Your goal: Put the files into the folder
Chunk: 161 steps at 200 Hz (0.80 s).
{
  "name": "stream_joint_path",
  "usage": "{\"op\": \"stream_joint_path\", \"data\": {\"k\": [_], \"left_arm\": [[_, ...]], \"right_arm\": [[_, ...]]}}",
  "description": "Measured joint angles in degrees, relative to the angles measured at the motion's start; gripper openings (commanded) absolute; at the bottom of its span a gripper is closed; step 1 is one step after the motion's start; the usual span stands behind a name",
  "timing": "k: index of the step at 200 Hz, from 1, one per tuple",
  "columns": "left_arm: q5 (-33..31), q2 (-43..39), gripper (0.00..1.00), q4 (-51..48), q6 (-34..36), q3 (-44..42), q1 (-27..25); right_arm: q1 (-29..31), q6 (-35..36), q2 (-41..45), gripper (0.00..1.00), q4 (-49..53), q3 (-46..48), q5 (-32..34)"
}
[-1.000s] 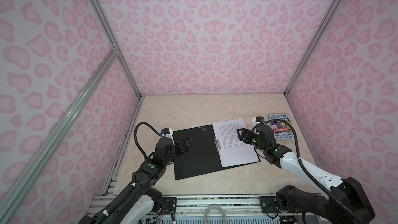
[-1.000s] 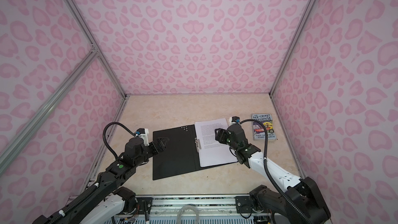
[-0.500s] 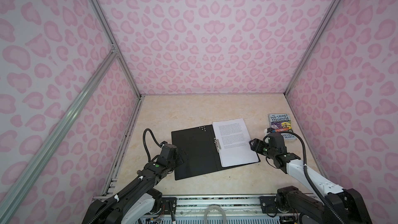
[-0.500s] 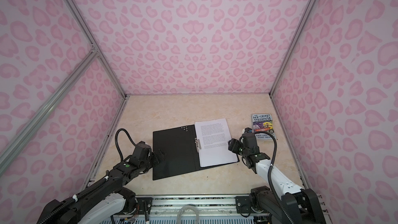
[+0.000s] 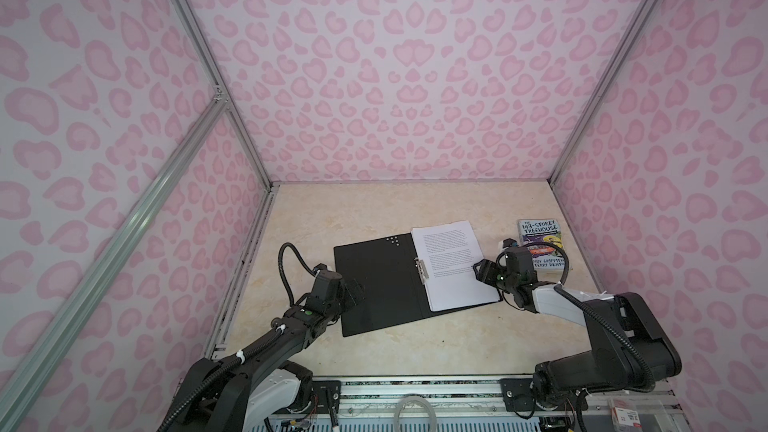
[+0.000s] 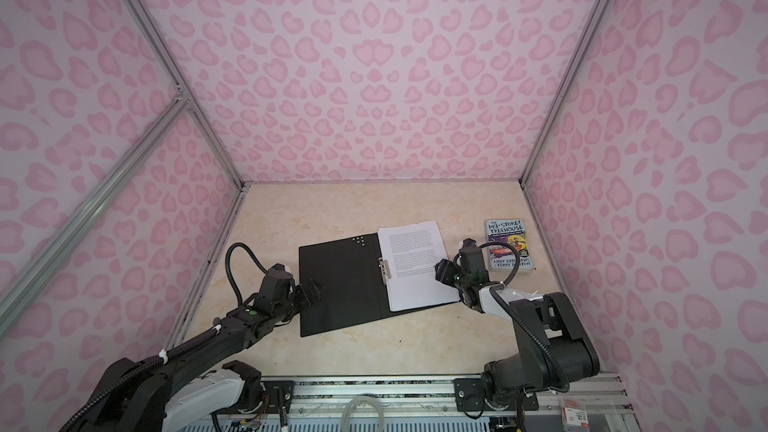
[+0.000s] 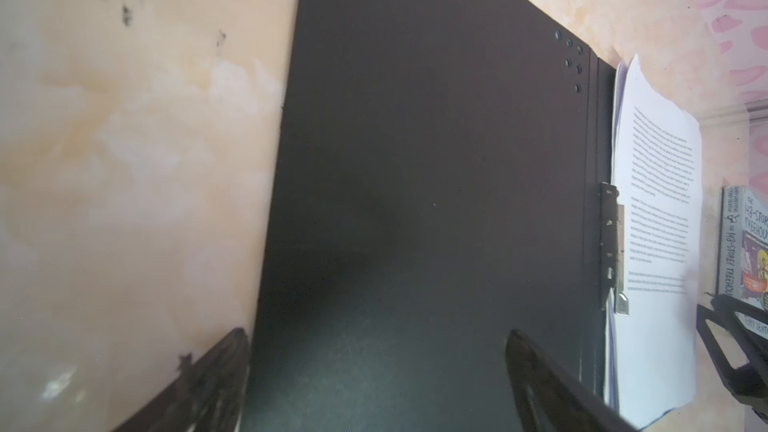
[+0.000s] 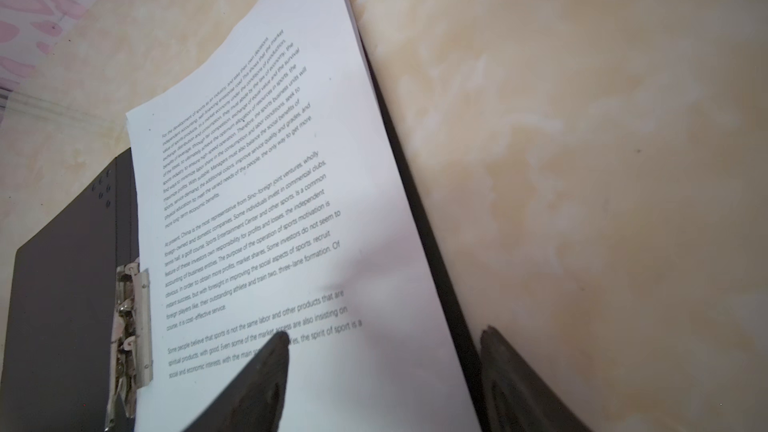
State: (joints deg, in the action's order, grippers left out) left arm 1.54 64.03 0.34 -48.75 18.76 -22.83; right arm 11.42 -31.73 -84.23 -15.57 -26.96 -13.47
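The folder (image 5: 382,284) (image 6: 345,284) lies open on the table, black inside up, with a metal clip (image 5: 421,270) at its spine. The files (image 5: 453,263) (image 6: 415,263), white sheets of printed text, lie on its right half with one edge at the clip (image 8: 133,317). My left gripper (image 5: 353,290) (image 7: 376,334) hangs open over the folder's left edge (image 7: 415,160), holding nothing. My right gripper (image 5: 484,272) (image 8: 385,333) is open astride the right edge of the files (image 8: 270,201), one finger over the page and the other over the table.
A small colourful paperback book (image 5: 542,249) (image 6: 509,245) lies just right of the right gripper, near the right wall. Pink patterned walls close in the left, back and right sides. The arm bases stand along the front rail.
Both grippers drew back toward the front half a second ago and have come forward again to the folder's two side edges. The right jaws have narrowed a little. Folder and files have shifted a little toward the back of the table.
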Motion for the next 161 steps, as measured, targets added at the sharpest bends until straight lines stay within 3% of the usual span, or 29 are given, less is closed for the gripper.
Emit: {"op": "stream_joint_path", "data": {"k": [59,101,142,161], "left_arm": [[1.9,3.5,0.98,4.2,1.7,1.7,1.1],[6.6,-3.6,0.98,-5.0,1.7,2.7,1.1],[8.9,-10.5,0.98,-7.4,1.6,5.5,1.2],[19.8,-12.3,0.98,-4.8,0.8,7.9,0.3]], "right_arm": [[0.5,0.5,0.9,0.72,-0.2,0.8,1.7],[0.5,0.5,1.2,0.72,-1.7,1.8,2.8],[0.5,0.4,0.8,0.71,-4.4,2.8,3.6],[1.6,-1.1,0.8,0.67,-4.5,3.0,-5.5]]}}
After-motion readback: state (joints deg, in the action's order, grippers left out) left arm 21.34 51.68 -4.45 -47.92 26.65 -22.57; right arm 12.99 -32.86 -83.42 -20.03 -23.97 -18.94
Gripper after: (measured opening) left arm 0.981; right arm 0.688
